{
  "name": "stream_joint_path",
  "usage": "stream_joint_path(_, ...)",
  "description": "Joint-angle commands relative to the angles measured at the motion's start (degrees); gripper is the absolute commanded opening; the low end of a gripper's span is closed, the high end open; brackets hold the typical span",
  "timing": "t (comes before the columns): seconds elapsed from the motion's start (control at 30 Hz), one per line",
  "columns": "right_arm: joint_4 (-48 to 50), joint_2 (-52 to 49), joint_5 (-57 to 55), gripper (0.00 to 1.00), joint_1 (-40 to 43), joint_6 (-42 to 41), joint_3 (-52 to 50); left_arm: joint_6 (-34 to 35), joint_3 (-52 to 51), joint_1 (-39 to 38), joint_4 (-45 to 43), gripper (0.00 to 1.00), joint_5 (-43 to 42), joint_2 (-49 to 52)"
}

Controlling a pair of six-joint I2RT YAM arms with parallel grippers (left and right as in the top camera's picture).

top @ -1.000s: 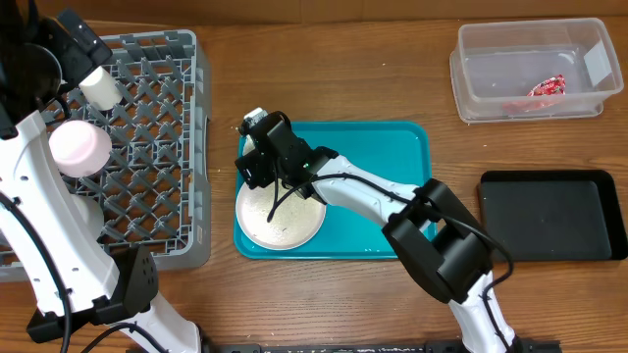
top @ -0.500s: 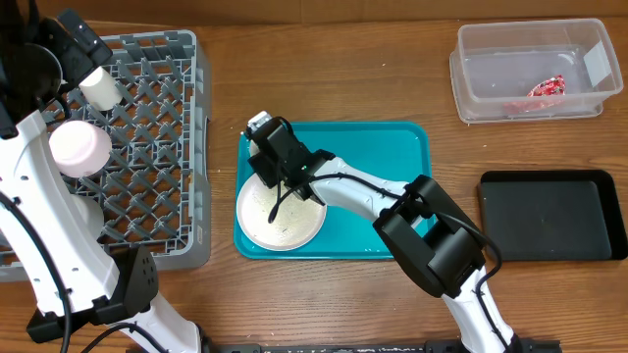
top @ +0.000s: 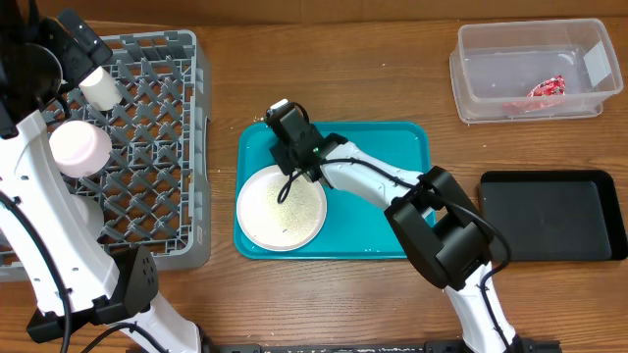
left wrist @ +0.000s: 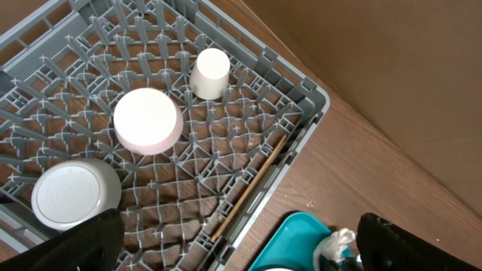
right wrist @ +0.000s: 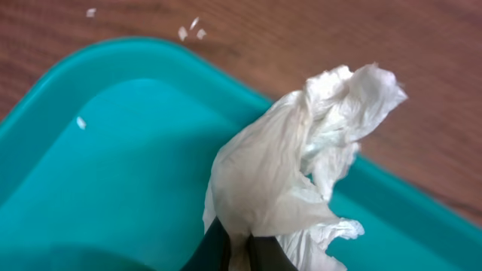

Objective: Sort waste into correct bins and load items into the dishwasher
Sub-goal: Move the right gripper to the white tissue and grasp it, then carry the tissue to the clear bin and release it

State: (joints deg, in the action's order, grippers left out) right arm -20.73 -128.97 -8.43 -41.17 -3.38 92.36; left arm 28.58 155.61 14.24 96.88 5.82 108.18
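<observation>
Right wrist shows crumpled white napkin (right wrist: 301, 158) pinched in gripper (right wrist: 239, 252).

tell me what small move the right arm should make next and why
Probably lift straight up. The right pincer is shut on the crumpled napkin, low over a corner of the teal tray; raising it should clear the rim before carrying it right toward the clear tub or black tray.
</observation>
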Motion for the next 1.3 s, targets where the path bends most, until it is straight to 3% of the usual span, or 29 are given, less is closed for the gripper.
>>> stream_joint_path(0.0, -2.3, 3.7, -3.3, 0.04, 2.3, -3.0, 5.7, -0.1, 0.1, 0.0, -0.1, 1.00, 0.2, 0.0)
stream_joint_path(0.17, -9.6, 7.4, -9.1, 0.04, 8.7, -9.0, 12.9, -0.1, 0.1, 0.0, -0.1, 1.00, 0.2, 0.0)
stream_joint_path(0.33, -17.2, 9.1, -9.8, 0.04, 20.6, -14.9, 19.0, -0.1, 0.1, 0.0, -0.1, 1.00, 0.2, 0.0)
stream_joint_path(0.53, -20.0, 9.0, 1.2, 0.04, 37.0, -15.2, 20.5, -0.1, 0.1, 0.0, -0.1, 1.00, 0.2, 0.0)
stream_joint_path(0.57, -20.2, 9.0, 3.1, 0.08, 39.9, -16.3, 20.5, -0.1, 0.1, 0.0, -0.1, 1.00, 0.2, 0.0)
stream_joint_path(0.6, -20.2, 9.0, 4.8, 0.25, 41.5, -16.5, 20.5, -0.1, 0.1, 0.0, -0.1, 1.00, 0.2, 0.0)
stream_joint_path(0.63, -20.2, 9.0, 9.2, 0.73, 44.2, -16.3, 20.5, -0.1, 0.1, 0.0, -0.1, 1.00, 0.2, 0.0)
stream_joint_path(0.67, -20.6, 9.0, 12.6, 1.00, 45.9, -16.1, 20.5, -0.1, 0.1, 0.0, -0.1, 1.00, 0.2, 0.0)
stream_joint_path(0.87, -27.4, 9.0, 18.4, 1.00, 49.1, -13.1, 19.2, -0.1, 0.1, 0.0, -0.1, 1.00, 0.2, 0.0)
stream_joint_path(1.07, -34.0, 9.0, 34.9, 1.00, 46.2, -12.1, 19.2, -0.1, 0.1, 0.0, -0.1, 1.00, 0.2, 0.0)
stream_joint_path(1.27, -38.1, 15.1, 38.5, 1.00, 42.0, -10.6, 21.4, -0.1, 0.1, 0.0, -0.1, 1.00, 0.2, 0.0)
